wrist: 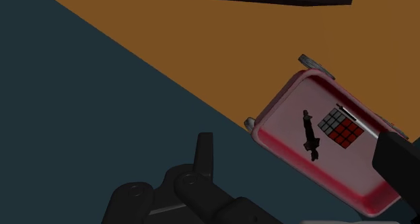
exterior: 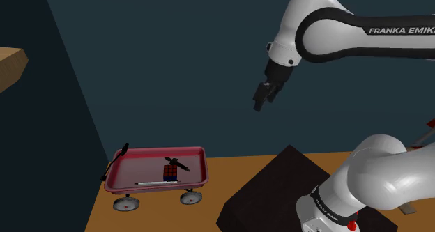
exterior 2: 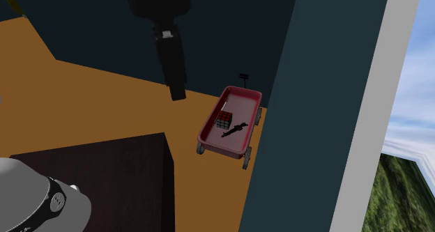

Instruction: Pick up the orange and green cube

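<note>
Red four-wheeled toy wagon [exterior: 150,151] at lower left carries a red-and-blue puzzle cube [exterior: 170,172]. The black two-finger gripper [exterior: 261,104] hangs upper centre, fingers apart, holding nothing.

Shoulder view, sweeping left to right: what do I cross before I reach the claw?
Going right: wooden ledge → wagon handle → puzzle cube, sitting in the red wagon → claw.
</note>
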